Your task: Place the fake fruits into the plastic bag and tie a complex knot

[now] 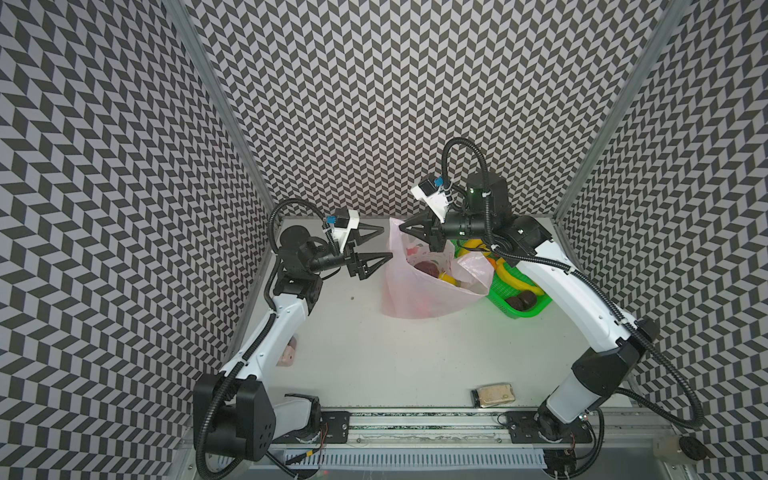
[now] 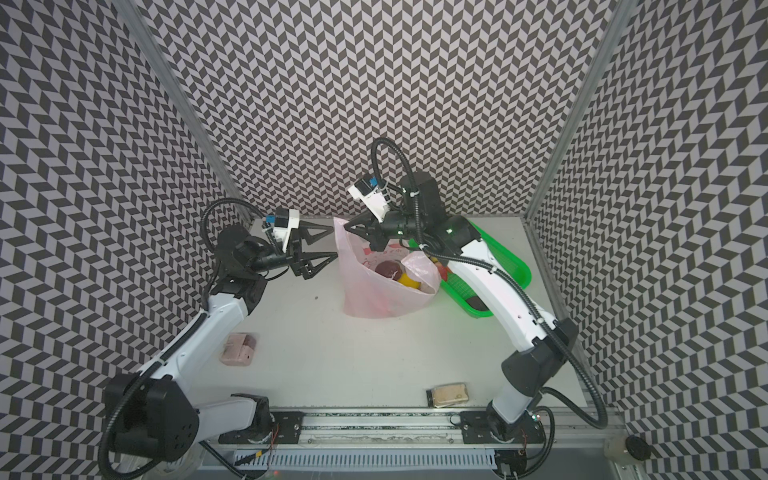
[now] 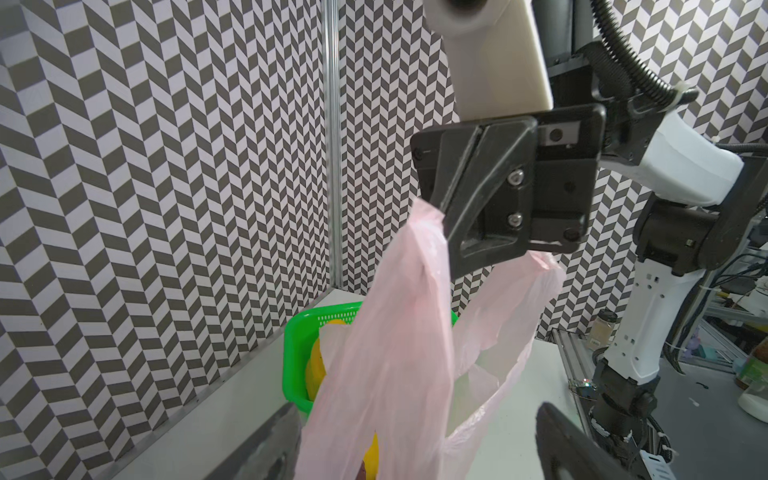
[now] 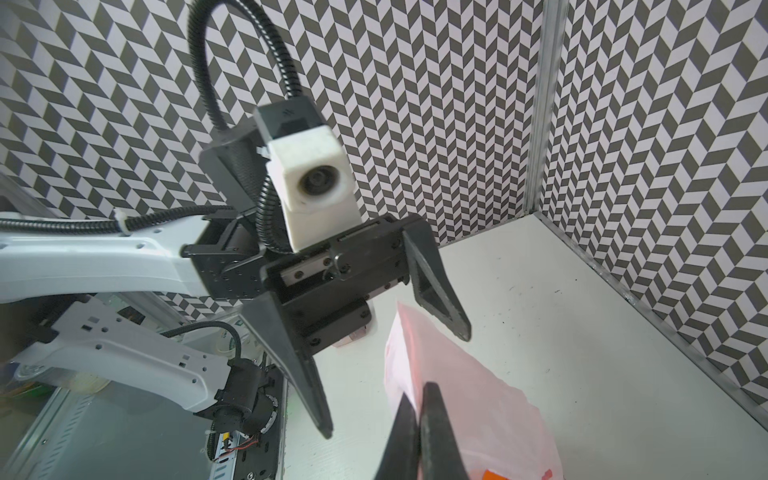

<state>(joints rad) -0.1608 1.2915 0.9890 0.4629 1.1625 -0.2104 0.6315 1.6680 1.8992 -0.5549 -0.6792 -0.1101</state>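
Top views, table [image 1: 395, 353] centre as the dial. At 12–1 o'clock the plastic bag [image 1: 419, 299] [image 2: 374, 297] stands with its mouth open upward. Inside it are fake fruits [image 1: 429, 268], dark red and yellow.

Pressed together, the right gripper [image 1: 401, 227] [image 3: 440, 210] pinches the bag's handle at its 11 o'clock corner.

Spread wide and empty, the left gripper [image 1: 385, 242] [image 2: 332, 242] has its tips just beside the bag's 9 o'clock edge. Cannot tell whether they touch.

At 2 o'clock a green basket [image 1: 505, 291] touches the bag, with bananas [image 1: 515, 279] and dark brown fruits [image 1: 524, 300] in it.

Open room: centre through 6 o'clock. Near the edges, a pink packet [image 2: 239, 349] lies at 8 o'clock and a tan packet [image 1: 494, 395] at 5 o'clock.
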